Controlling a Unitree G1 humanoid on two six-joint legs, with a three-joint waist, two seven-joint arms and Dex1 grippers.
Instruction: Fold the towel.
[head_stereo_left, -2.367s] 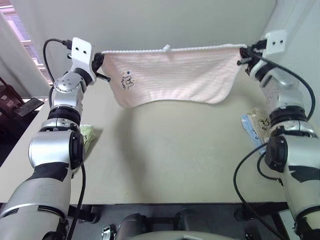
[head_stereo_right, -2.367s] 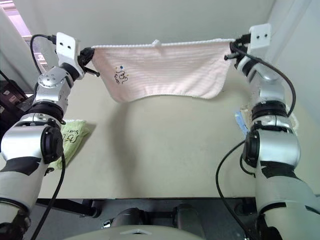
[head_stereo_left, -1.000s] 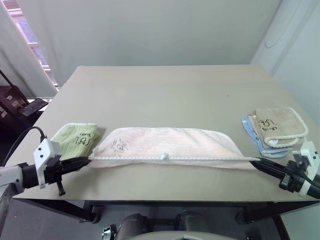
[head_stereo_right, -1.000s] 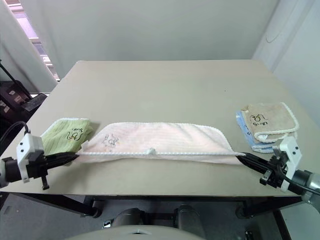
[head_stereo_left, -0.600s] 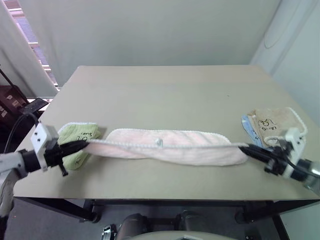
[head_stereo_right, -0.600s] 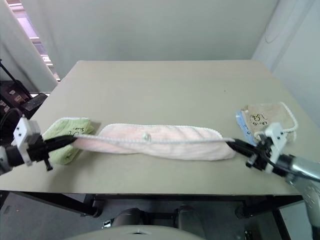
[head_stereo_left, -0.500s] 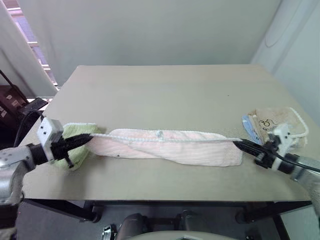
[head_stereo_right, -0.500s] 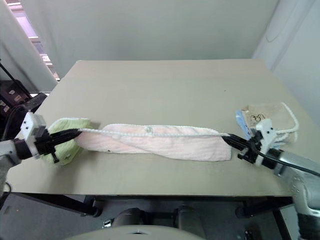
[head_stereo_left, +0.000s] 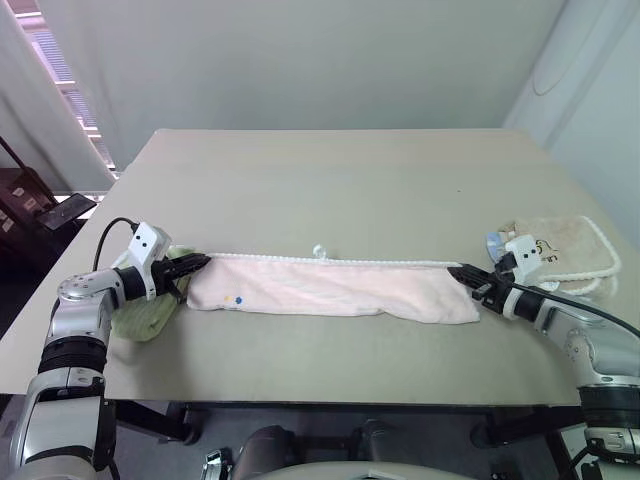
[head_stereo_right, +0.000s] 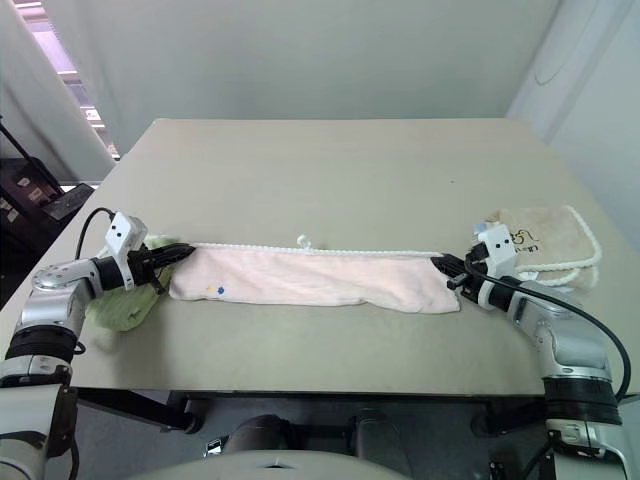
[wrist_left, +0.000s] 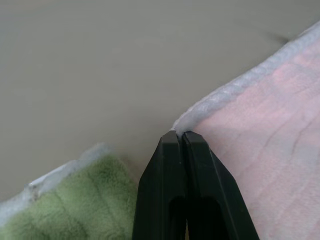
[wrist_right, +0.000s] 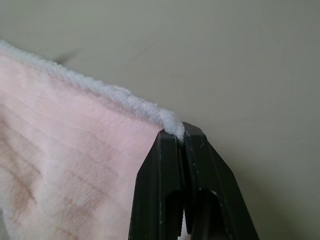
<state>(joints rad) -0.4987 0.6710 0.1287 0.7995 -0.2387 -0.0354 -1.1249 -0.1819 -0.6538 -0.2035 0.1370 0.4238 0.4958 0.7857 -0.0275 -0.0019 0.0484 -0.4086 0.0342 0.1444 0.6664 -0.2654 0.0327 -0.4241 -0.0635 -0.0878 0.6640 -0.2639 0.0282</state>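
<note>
Here the green plush towel (head_stereo_left: 150, 310) lies bunched left of the pink towel (head_stereo_left: 330, 291), a long ribbed terry band with nubby white trim on the smooth beige table (head_stereo_left: 330, 190). The left gripper (head_stereo_left: 204, 262) is pinched on its left corner, the right gripper (head_stereo_left: 452, 270) on its right; right of it sits a beige cream-edged towel (head_stereo_left: 562, 240).

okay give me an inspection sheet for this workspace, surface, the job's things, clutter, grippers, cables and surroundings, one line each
Surface: beige table, bare at the back.
Job's things: pink towel lying flat as a long folded strip across the front, white-trimmed edge and small loop on the far side, pulled straight between the grippers.
Clutter: green towel at the pink towel's left end; beige towel on a blue cloth by the right end.
Grippers: left gripper shut on the pink towel's left corner; right gripper shut on its right corner.
Cables: black cable looping at the left wrist; black cable along the right forearm.
Surroundings: plain walls; window blinds at left.
</note>
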